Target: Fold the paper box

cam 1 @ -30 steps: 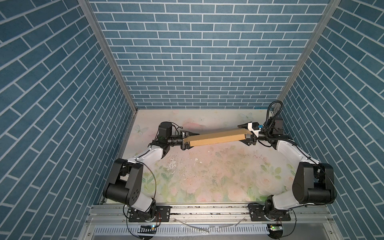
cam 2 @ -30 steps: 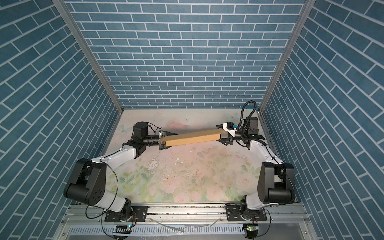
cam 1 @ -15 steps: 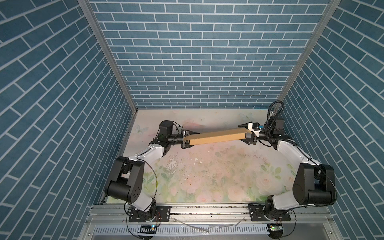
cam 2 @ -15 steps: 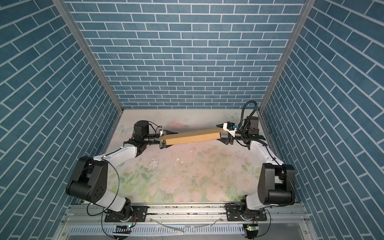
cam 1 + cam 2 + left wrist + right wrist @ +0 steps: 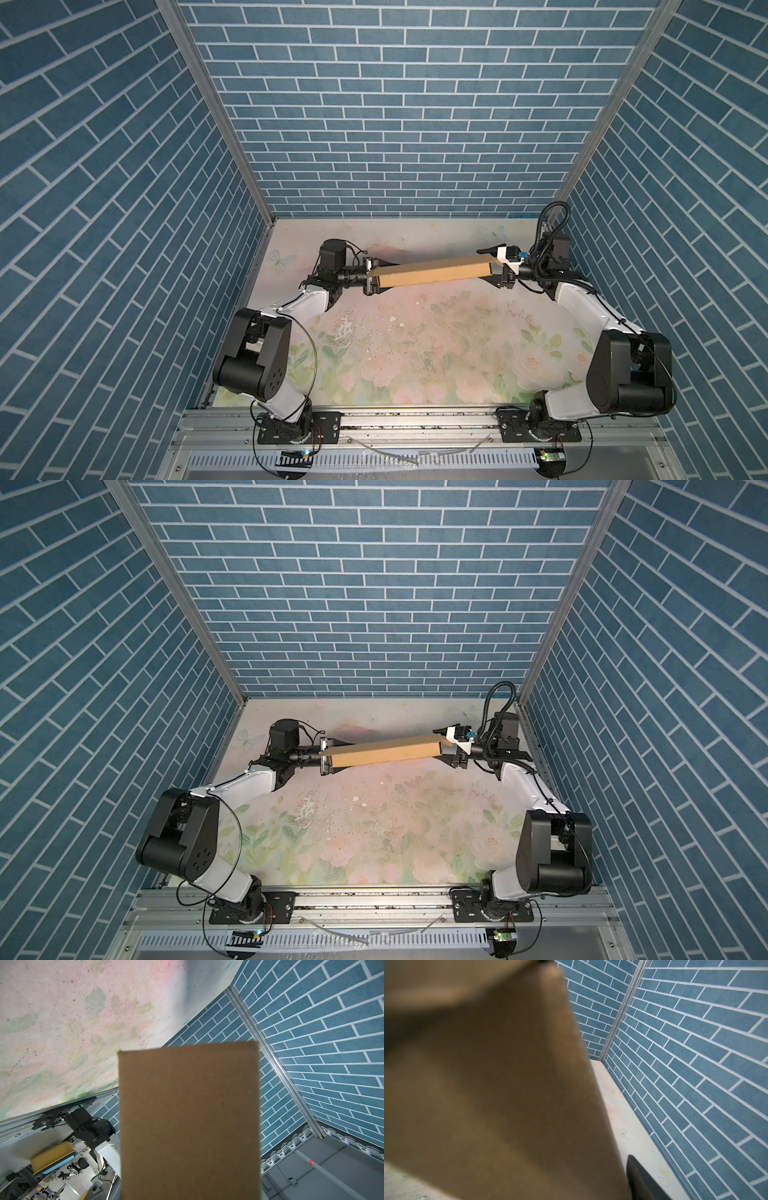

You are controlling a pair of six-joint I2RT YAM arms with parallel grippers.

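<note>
Over the floral table there is one paper box and two grippers: left gripper, right gripper.

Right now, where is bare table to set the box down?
Free: the wide middle of the table, between the paper box on the far side and the front rail; also a narrower strip between box and back wall. Crowded: the far line of left pincer, box, right pincer.

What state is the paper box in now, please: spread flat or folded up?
Folded up: in both top views the paper box is a narrow block, two faces meeting along an edge.
</note>
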